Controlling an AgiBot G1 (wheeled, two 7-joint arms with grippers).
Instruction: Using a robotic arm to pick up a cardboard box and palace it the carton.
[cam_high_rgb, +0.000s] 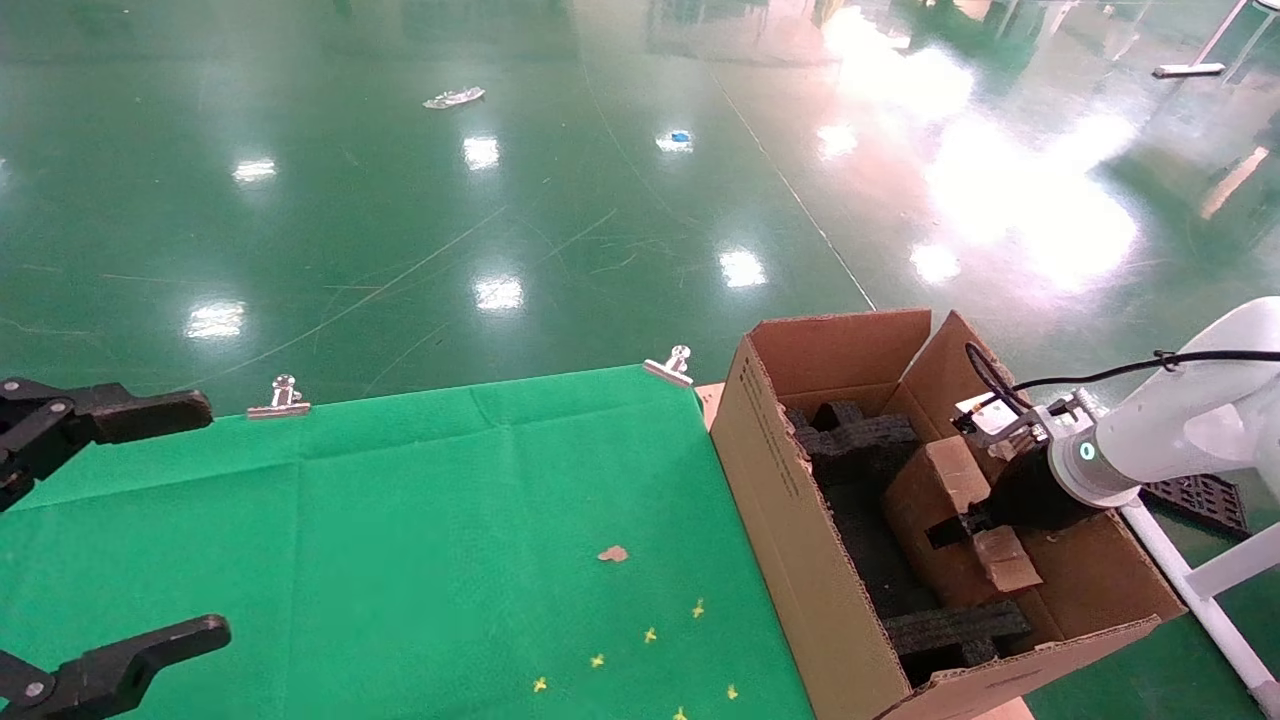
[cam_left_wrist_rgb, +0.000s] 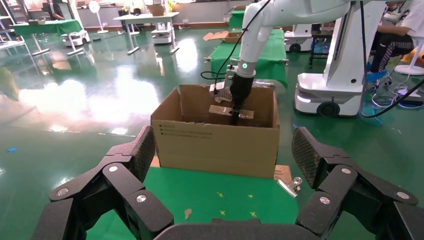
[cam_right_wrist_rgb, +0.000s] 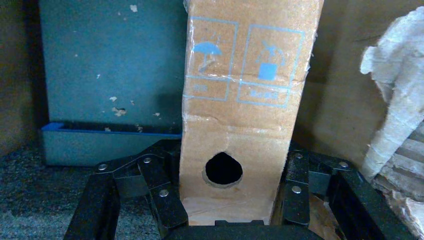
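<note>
The white robotic arm (cam_high_rgb: 1190, 420) on my right reaches into the large brown carton (cam_high_rgb: 770, 480) at the table's right end. My right gripper (cam_high_rgb: 960, 528) is shut on the small slim cardboard box (cam_high_rgb: 935, 490) and holds it upright inside the carton, between black foam blocks (cam_high_rgb: 860, 435). In the right wrist view the box (cam_right_wrist_rgb: 245, 100) stands between the gripper's (cam_right_wrist_rgb: 231, 192) fingers (cam_right_wrist_rgb: 165, 200), and its round hole (cam_right_wrist_rgb: 223, 169) shows. My left gripper (cam_high_rgb: 213, 517) is open and empty at the table's left edge. The left wrist view shows it (cam_left_wrist_rgb: 224, 150) facing the carton (cam_left_wrist_rgb: 200, 150).
A green cloth (cam_high_rgb: 400, 520) covers the table, held by metal clips (cam_high_rgb: 280, 397) (cam_high_rgb: 672, 367). Yellow marks (cam_high_rgb: 650, 635) and a cardboard scrap (cam_high_rgb: 612, 553) lie on it. A white frame (cam_high_rgb: 1200, 590) stands right of the carton. Another foam block (cam_high_rgb: 955, 625) lies at the carton's near end.
</note>
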